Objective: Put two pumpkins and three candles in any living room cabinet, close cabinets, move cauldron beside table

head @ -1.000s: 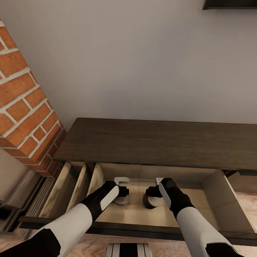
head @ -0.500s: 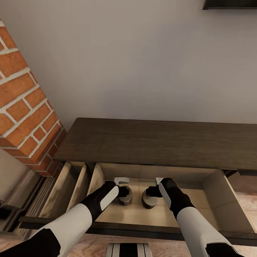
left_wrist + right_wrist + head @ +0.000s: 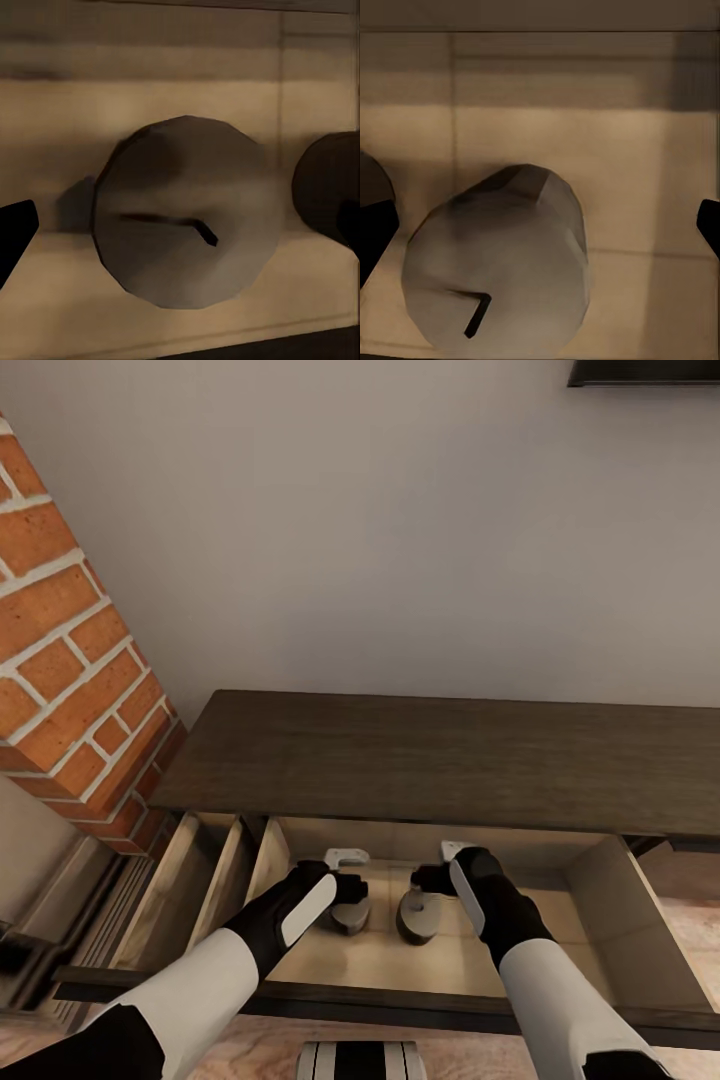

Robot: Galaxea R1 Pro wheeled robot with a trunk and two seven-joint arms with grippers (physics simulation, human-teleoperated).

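— Head view first: what do we have?

— We are at the cabinet [image 3: 450, 760], its drawer [image 3: 610, 900] pulled out toward us. Two grey candles stand on the drawer's floor, near its middle: the left-hand candle [image 3: 350, 916] and the right-hand candle [image 3: 416, 922], just beside each other. The left gripper [image 3: 346, 872] hangs over the first and the right gripper [image 3: 441, 865] over the second, both inside the drawer.

— Left wrist view?

— We look straight down on the left-hand candle [image 3: 187, 217]: a squat, faceted grey cylinder with a thin, bent dark wick. The fingertips [image 3: 15, 234] stand far apart, well clear of it on either side, holding nothing. The dark rounded shape at the edge we take for the right-hand candle [image 3: 324, 193].

— Right wrist view?

— The right-hand candle [image 3: 499, 262] is seen at a slant, side and top both showing, with a short dark wick. The fingertips [image 3: 373, 225] are spread wide here too, and empty.

— So which step are we in?

— We judge two candles stowed. Next we should lift both arms straight up out of the drawer without knocking the candles over. The drawer has to be pushed shut eventually. A third candle and the pumpkins we cannot account for from here.
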